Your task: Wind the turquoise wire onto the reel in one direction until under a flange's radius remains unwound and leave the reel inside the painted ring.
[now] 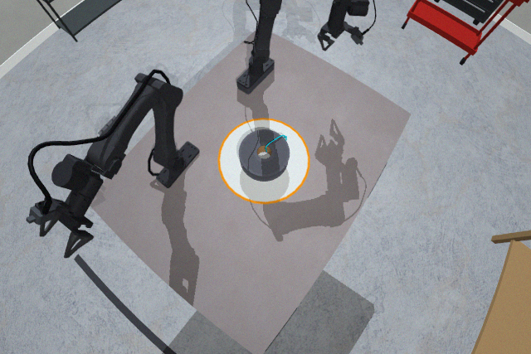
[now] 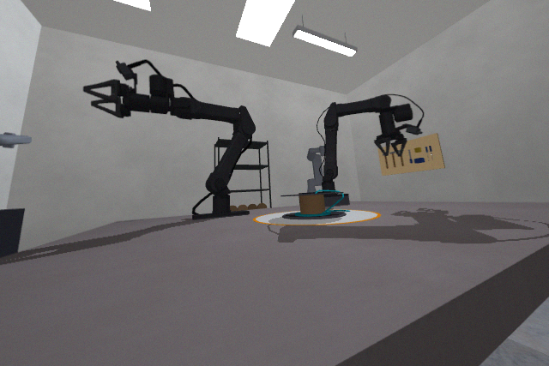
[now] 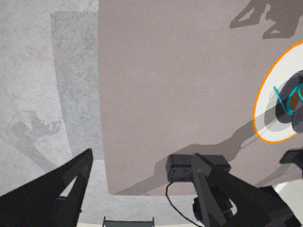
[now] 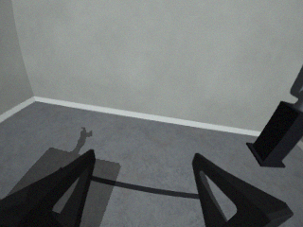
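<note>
The dark grey reel (image 1: 257, 167) (image 2: 311, 204) with its brown core lies flat inside the orange-edged painted ring (image 1: 219, 160) (image 2: 380, 215) (image 3: 254, 113). The turquoise wire (image 1: 275, 140) (image 2: 335, 203) (image 3: 277, 92) runs over the upper flange, past its edge and down beside the core. Some wire lies on the lower flange; how much is wound is hidden. My left gripper (image 1: 323, 41) (image 2: 393, 155) (image 3: 144, 156) is open and empty, high up and away from the reel. My right gripper (image 1: 54, 245) (image 2: 88, 95) (image 4: 145, 156) is open and empty, raised beyond the table's edge.
The mauve table top (image 1: 240, 255) (image 2: 177, 300) bears both arm bases. The left arm's base (image 1: 255, 77) and the right arm's base (image 1: 177, 166) stand beside the ring. A red cart (image 1: 444, 24), a shelf rack (image 1: 96, 7) and a wooden bench (image 1: 506, 298) stand beyond the table.
</note>
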